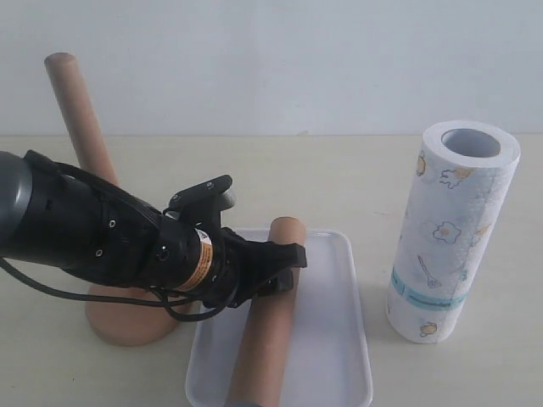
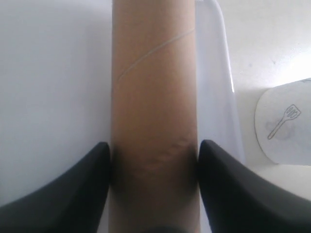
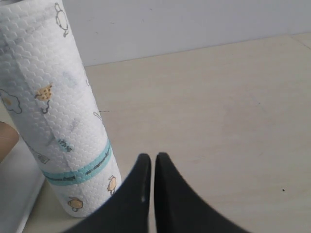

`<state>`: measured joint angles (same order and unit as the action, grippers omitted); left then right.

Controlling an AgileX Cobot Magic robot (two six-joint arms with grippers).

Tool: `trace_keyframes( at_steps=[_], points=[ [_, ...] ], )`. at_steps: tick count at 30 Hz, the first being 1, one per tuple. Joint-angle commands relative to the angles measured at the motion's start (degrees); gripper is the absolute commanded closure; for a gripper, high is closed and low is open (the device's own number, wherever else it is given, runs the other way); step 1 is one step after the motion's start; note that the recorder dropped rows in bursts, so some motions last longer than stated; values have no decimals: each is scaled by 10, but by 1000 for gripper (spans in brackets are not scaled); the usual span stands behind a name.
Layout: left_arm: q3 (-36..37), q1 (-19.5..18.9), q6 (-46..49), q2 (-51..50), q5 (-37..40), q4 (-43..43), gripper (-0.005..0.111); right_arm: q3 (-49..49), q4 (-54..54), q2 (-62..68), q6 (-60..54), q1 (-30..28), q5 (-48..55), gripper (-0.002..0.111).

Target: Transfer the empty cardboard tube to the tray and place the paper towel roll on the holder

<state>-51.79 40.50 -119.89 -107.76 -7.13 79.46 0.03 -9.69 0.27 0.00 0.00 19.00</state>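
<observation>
The empty cardboard tube (image 1: 263,339) lies slanted in the white tray (image 1: 331,339), its far end over the tray's back rim. My left gripper (image 1: 284,267) is shut on the tube near that end. In the left wrist view both fingers press the sides of the tube (image 2: 153,97) above the tray (image 2: 48,97), with the gripper (image 2: 154,144) straddling it. The paper towel roll (image 1: 450,229) stands upright right of the tray. The wooden holder (image 1: 81,110) stands bare at the left, behind my left arm. My right gripper (image 3: 153,158) is shut on nothing beside the roll (image 3: 53,111).
The holder's round base (image 1: 127,320) sits just left of the tray, partly hidden by my left arm and its cable. A pale wall rises behind the beige table (image 1: 339,178). The right arm is outside the exterior view.
</observation>
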Motion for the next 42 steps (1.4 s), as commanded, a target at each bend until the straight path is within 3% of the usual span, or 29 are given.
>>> trace_keyframes(
  at_steps=[1, 5, 16, 24, 31, 39, 42],
  points=[
    [-2, 2, -5, 0, -23, -7, 52, 0, 0, -3, 0, 0, -4, 106],
    [-2, 2, -5, 0, -25, -7, 39, 0, 0, -3, 0, 0, -4, 106],
    [-2, 2, 15, 30, -53, 0, 38, 0, 0, -3, 0, 0, -4, 106],
    [-6, 2, 16, 187, -102, 50, 38, 0, 0, -3, 0, 0, -4, 106],
    [-6, 2, 8, 394, -171, 88, 39, 0, 0, -3, 0, 0, -4, 106],
    [-6, 2, -6, 586, -200, 131, 49, 0, 0, -3, 0, 0, -4, 106],
    [-6, 2, -6, 651, -217, 131, 59, 0, 0, -3, 0, 0, -4, 106]
  ],
)
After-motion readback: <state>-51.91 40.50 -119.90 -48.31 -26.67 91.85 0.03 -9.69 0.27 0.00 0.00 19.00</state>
